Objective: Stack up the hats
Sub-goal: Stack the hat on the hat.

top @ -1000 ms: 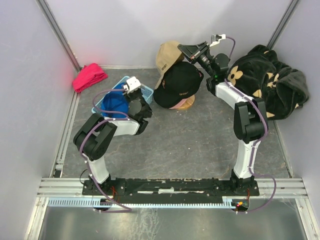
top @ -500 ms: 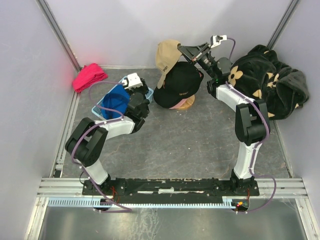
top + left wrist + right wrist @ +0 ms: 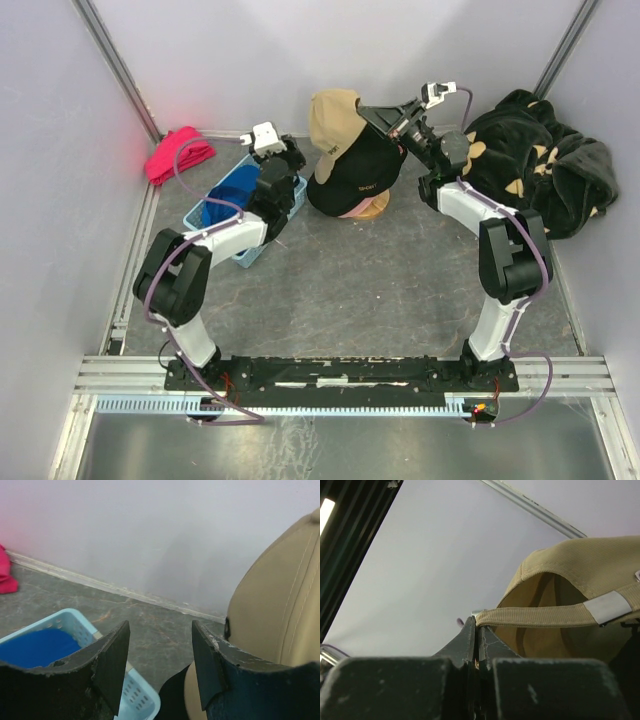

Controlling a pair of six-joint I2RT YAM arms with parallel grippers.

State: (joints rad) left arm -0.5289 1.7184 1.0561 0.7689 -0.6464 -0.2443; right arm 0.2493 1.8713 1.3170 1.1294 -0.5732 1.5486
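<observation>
tan hat (image 3: pixel 334 118) held above the hat pile by right claw (image 3: pixel 367 109); left claw (image 3: pixel 291 153) empty.
top view: the right claw is at 12 o'clock of the worktop (image 3: pixel 380 290), and the tan hat overlaps the black hat (image 3: pixel 362 168), which sits on a pink hat (image 3: pixel 348 209). white lettering on the black hat reads "SPORT". only the right wrist view shows the grip: jaws closed on the tan back strap (image 3: pixel 535 615). only the left wrist view shows the left claw's jaws apart with nothing between, the tan crown at its 3 o'clock, and the basket (image 3: pixel 82 622) with the blue hat (image 3: pixel 35 647) at 8. open worktop runs from centre to 6 o'clock. red-pink bundle (image 3: pixel 178 152) at 10, black plush fabric (image 3: pixel 545 165) at 2.
</observation>
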